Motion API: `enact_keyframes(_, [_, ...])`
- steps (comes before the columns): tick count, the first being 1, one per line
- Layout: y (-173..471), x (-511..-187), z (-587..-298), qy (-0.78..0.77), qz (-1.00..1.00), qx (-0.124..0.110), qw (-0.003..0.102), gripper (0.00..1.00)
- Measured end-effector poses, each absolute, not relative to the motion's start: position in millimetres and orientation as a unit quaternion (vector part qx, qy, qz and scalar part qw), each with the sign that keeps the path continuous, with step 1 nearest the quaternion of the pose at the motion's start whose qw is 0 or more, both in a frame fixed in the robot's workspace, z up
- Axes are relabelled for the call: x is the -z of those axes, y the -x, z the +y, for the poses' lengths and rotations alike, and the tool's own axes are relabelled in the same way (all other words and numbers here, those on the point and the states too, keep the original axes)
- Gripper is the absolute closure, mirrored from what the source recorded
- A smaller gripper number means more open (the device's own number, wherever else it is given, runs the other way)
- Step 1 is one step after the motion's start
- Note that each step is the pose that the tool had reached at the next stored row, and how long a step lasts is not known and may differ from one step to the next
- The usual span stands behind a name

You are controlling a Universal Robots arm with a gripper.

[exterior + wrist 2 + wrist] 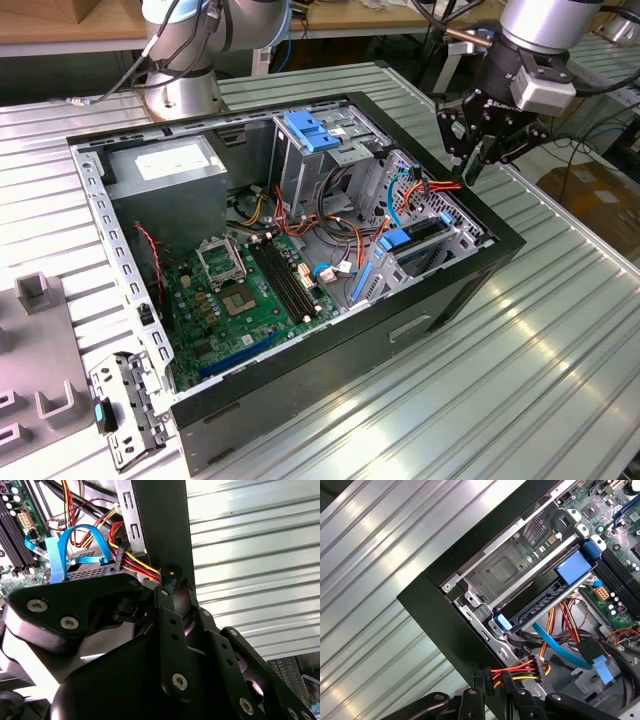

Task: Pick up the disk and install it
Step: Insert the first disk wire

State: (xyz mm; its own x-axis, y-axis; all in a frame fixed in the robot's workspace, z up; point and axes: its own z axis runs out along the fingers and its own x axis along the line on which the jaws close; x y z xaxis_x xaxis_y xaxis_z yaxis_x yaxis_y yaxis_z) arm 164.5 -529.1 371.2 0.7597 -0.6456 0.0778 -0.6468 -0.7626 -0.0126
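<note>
The disk (424, 233) lies in the drive bay at the corner of the open computer case (500, 262) on the exterior view's right, its blue side rails showing. In the first wrist view the disk (540, 607) sits in its slot with a blue tab at each end. My gripper (469, 172) hangs just above the case rim beside that bay, fingers partly closed and apart from the disk. In both wrist views the fingertips (479, 681) (165, 587) stand right next to a plug of red, yellow and black wires (520, 669); I cannot tell whether they touch it.
Inside the case are the green motherboard (250, 290), a grey power-supply box (165, 165), a metal cage with a blue latch (315, 130) and loose blue and orange cables (400, 195). The arm's base (180, 90) stands behind. Grey fixtures (40, 290) and a metal bracket (125, 405) lie at the left.
</note>
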Motion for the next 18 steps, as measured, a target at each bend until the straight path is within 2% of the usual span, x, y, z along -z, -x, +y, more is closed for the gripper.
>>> enact_keyframes(11, [-164.6,-365.1,-530.3,-0.948,-0.317,-0.041,0.006,0.73])
enact_keyframes(14, [-164.5,-365.7,-530.3,-0.948,-0.315,-0.041,0.006,0.83])
enact_keyframes(18, [-164.5,-368.6,-530.3,-0.948,-0.315,-0.041,0.006,0.83])
